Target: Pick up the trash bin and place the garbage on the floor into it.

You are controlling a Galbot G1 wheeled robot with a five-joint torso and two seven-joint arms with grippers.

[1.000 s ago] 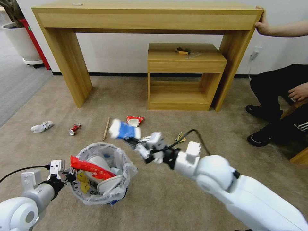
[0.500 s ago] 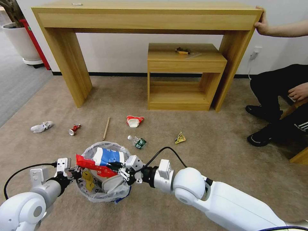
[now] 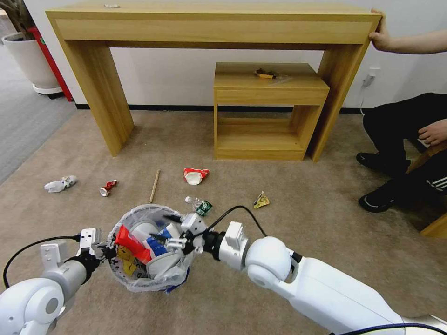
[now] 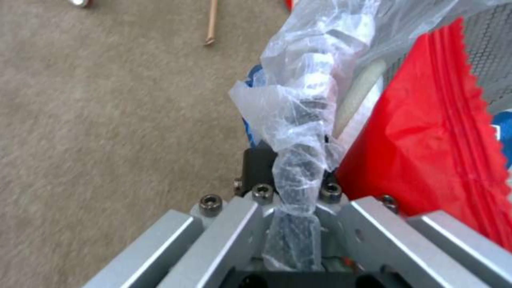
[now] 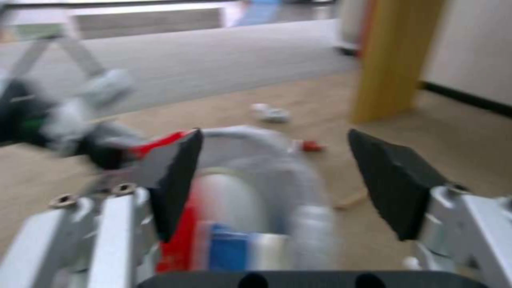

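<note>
The trash bin (image 3: 139, 283), lined with a crinkly white bag, is held at its left rim by my left gripper (image 3: 104, 251), which is shut on rim and bag (image 4: 297, 160). My right gripper (image 3: 165, 231) hovers open over the bin's mouth, its dark pads (image 5: 175, 180) spread wide apart. The blue-white pack (image 3: 157, 244) lies loose in the bin beside the red wrapper (image 3: 131, 243) and a white slipper sole (image 3: 160, 265). Garbage on the carpet: a crumpled white piece (image 3: 60, 184), red can (image 3: 108, 187), wooden stick (image 3: 154, 185), red-white cup (image 3: 195, 175), clear bottle (image 3: 199, 205), yellow wrapper (image 3: 261, 200).
A tall wooden desk (image 3: 214, 23) stands at the wall with a low wooden table (image 3: 267, 107) under it, a black-and-yellow tool (image 3: 266, 73) on top. A seated person's legs and shoes (image 3: 382, 163) are at the right. A white planter (image 3: 30, 60) is far left.
My right gripper carried the blue-white pack from above the floor to the bin and opened; the pack now lies inside. The left gripper kept its hold on the rim.
</note>
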